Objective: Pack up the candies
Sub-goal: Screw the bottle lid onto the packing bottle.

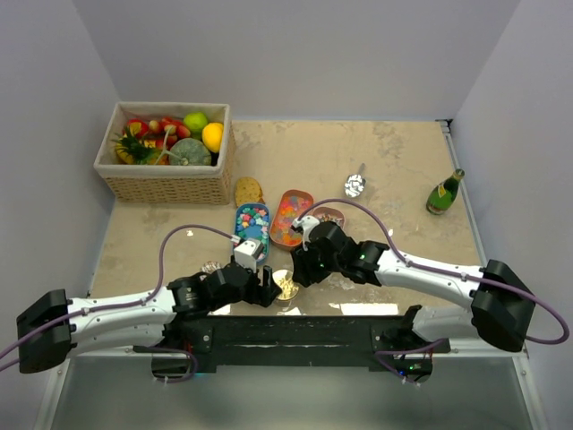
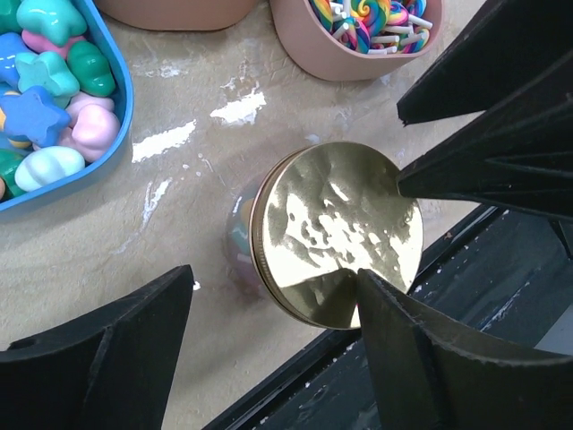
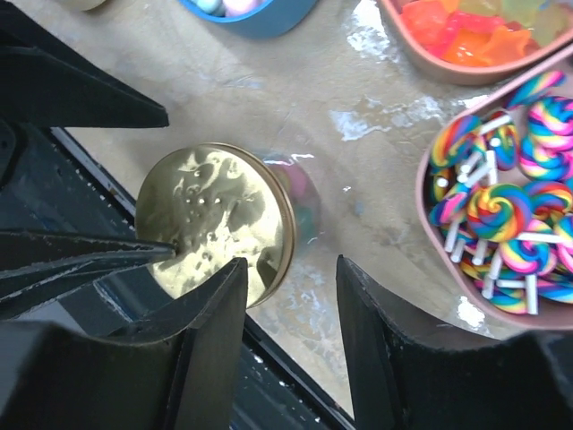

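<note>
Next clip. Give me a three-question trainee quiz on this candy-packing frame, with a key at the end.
1. True or false: the gold lid sits on the jar near the front edge of the table.
2. Pick one: the swirled lollipops lie in A) a blue tray, B) a pink bowl, C) a wicker basket.
3. In one word: what green thing stands at the table's far right?

Key: 1 true; 2 B; 3 bottle.
</note>
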`<state>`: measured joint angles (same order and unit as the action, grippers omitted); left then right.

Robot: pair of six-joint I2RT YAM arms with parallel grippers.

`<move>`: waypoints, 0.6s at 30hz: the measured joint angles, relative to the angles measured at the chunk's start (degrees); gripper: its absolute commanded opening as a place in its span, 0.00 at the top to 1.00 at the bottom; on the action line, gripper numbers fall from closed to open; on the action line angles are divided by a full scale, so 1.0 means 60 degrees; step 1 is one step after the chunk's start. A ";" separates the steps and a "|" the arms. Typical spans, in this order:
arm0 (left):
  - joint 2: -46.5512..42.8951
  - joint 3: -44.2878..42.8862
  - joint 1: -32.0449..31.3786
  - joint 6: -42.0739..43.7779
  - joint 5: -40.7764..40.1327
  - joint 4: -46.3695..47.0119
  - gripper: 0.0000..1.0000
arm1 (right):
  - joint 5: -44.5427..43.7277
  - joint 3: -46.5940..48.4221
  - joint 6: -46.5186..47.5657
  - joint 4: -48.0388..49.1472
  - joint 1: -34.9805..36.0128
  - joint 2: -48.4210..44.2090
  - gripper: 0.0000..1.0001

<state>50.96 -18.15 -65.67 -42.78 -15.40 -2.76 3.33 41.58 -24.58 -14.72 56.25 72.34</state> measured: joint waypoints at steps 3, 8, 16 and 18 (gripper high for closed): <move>0.0055 0.0000 0.0004 -0.0127 0.0004 0.0025 0.36 | 0.0186 0.0000 0.0036 0.0087 0.0044 0.0157 0.56; 0.0386 -0.0029 0.0004 -0.0415 0.0018 0.0295 0.41 | 0.0317 -0.0066 0.0011 0.0266 0.0142 0.0401 0.60; 0.1253 -0.0051 0.0055 -0.0605 0.0040 0.1395 0.54 | 0.0219 -0.0098 -0.0124 0.0856 0.0200 0.0685 0.65; 0.1494 -0.0051 0.0117 -0.0612 0.0044 0.1759 0.55 | 0.0055 -0.0098 -0.0157 0.0929 0.0182 0.0699 0.65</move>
<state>59.92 -18.46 -64.97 -46.46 -15.14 7.79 3.66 40.99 -25.52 -9.15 57.34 76.53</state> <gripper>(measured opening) 0.488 0.364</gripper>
